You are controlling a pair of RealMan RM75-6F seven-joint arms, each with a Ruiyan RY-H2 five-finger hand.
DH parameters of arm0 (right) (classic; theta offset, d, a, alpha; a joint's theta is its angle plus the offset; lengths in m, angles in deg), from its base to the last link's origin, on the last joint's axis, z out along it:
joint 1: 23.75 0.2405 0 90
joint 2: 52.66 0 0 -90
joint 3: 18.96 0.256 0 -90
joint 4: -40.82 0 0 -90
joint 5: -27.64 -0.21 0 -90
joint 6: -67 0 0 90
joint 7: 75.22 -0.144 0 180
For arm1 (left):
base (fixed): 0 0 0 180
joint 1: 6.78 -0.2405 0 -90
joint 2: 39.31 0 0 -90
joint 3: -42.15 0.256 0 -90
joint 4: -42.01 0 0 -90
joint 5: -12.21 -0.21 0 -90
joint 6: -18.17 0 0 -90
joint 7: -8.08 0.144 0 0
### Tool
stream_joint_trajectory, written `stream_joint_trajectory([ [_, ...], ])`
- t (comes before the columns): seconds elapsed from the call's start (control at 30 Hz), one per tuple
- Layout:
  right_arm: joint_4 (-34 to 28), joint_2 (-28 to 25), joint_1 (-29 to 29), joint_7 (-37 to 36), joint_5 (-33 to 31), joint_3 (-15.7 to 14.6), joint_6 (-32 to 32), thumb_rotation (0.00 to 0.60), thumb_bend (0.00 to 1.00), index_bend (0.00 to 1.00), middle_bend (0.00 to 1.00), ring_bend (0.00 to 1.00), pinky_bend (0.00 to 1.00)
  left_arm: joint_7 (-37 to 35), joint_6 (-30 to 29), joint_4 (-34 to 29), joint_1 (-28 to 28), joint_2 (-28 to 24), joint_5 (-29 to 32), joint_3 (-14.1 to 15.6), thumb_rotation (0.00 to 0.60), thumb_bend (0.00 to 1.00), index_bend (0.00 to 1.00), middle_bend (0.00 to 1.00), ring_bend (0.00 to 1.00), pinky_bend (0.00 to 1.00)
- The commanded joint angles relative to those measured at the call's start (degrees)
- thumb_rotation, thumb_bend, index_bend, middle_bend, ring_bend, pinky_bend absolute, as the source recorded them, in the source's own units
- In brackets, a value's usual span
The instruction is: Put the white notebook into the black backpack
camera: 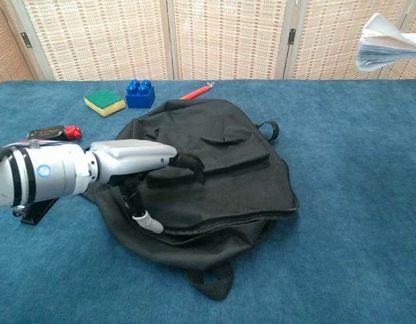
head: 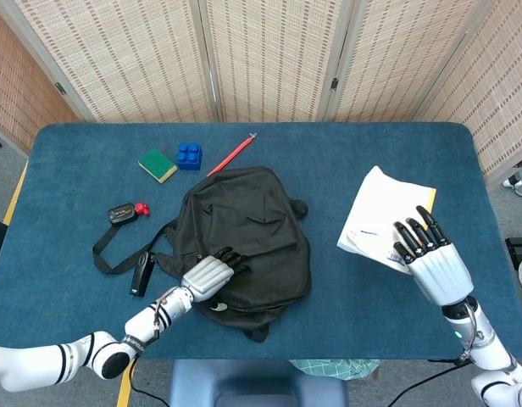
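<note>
In right robot hand (head: pixel 430 254): white notebook (head: pixel 380 216).

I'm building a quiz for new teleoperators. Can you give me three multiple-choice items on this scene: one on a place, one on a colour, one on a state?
1. Where is the left robot hand?
A. On the black backpack
B. On the green sponge
C. Off the table

2. What colour is the toy brick beside the sponge?
A. Yellow
B. Blue
C. White

3. What is the state of the white notebook?
A. Inside the backpack
B. Flat on the table
C. Held up by the right robot hand

Answers:
1. A, its fingers rest on the bag's front.
2. B, the studded block is blue in both views.
3. C, the chest view shows the notebook raised well above the table, the bag not yet holding it.
</note>
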Motion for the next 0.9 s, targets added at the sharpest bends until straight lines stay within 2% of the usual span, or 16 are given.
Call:
stream_joint_trajectory([
  [0.03,0.2,0.1,-0.1,-0.1,0.1,0.1,0.1,0.600,0.44,0.77,0.42,0.36,0.22,-3.5,-0.1,1.1,0.3,0.7,1.2,-0.6,0.600,0.24,0.30,0.12,0.14,0.00],
  [0.37,0.4,0.4,-0.6,-0.4,0.6,0.5,-0.1,0.600,0.44,0.77,0.42,0.36,0.22,-7.5,-2.9,3.2,0.3,2.9,1.6,-0.8,0.600,0.36,0.43,0.19,0.19,0.00],
  [0.7,-0.6,-0.1,-1.4,-1.5,1.7,1.0,-2.9,0.600,0.44,0.77,0.42,0.37,0.22,-11.0,-8.3,6.7,-1.1,6.9,1.8,-1.7,0.600,0.51,0.66,0.32,0.30,0.01],
  [0.9,-3.9,-1.0,-2.1,-3.1,4.9,0.3,-6.3,0.600,0.44,0.77,0.42,0.36,0.22,-15.1,-9.6,5.3,-1.4,5.4,2.9,-4.5,0.600,0.54,0.65,0.34,0.31,0.02],
])
